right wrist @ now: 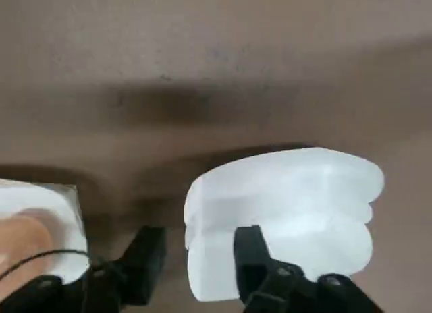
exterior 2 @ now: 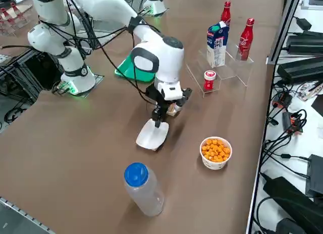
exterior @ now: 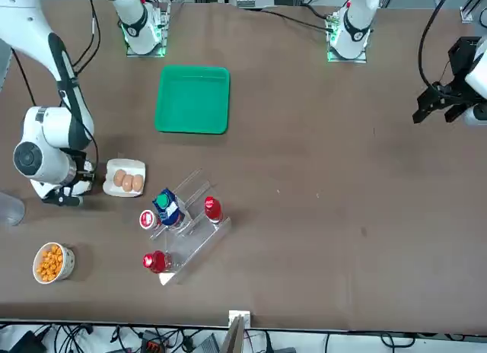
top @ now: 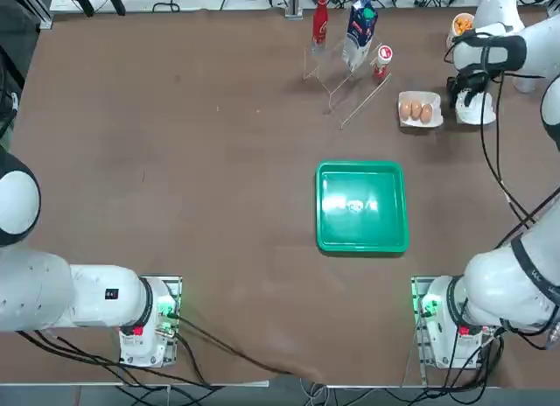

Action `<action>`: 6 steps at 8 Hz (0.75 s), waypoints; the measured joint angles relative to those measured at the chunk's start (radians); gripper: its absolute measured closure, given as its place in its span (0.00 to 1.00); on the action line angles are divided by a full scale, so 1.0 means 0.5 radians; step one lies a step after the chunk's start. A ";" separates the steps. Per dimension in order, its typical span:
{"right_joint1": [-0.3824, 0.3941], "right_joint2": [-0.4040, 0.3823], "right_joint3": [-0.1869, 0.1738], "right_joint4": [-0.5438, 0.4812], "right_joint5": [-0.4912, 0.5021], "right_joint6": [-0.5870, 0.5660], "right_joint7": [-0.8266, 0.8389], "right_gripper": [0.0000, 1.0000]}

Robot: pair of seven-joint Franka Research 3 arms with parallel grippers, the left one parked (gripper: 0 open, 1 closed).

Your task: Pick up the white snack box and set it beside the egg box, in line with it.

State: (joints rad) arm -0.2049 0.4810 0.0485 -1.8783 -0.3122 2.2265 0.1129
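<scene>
Nearest you in the right side view: one clear plastic bottle (exterior 2: pixel 143 187) with a blue cap, standing on the brown table (top: pixel 175 161). Beside it, one round white cup of orange snacks (exterior 2: pixel 215 152).

You have one white snack box (exterior 2: pixel 152 134), resting on the table just beside the egg box (top: pixel 420 109), on the side away from the clear display stand (top: pixel 348 82). You count one egg box, with three brown eggs showing.

You have one green tray (top: pixel 362 206), near the table's middle. On the stand you count two red bottles, one blue-and-white carton (top: pixel 360 28) and one small red-and-white can (top: pixel 382 61).

Right arm: reaches out to the far corner of the table on its own side, wrist bent so the hand points down. You find the right gripper (exterior 2: pixel 160 116) directly over the white snack box. In the wrist view, its fingers (right wrist: pixel 251 255) stand apart; one overlaps the box's edge, the other sits clear of it in the gap toward the egg box. Released, not clamped. The box sits flat on the table.
</scene>
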 joint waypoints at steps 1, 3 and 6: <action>0.000 -0.104 0.009 0.027 0.118 -0.048 0.000 0.11; 0.011 -0.421 0.086 0.114 0.507 -0.201 -0.021 0.00; 0.038 -0.685 0.291 0.656 0.609 -1.117 -0.016 0.00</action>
State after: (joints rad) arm -0.1857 0.1387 0.1940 -1.5502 -0.0079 1.6680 0.1047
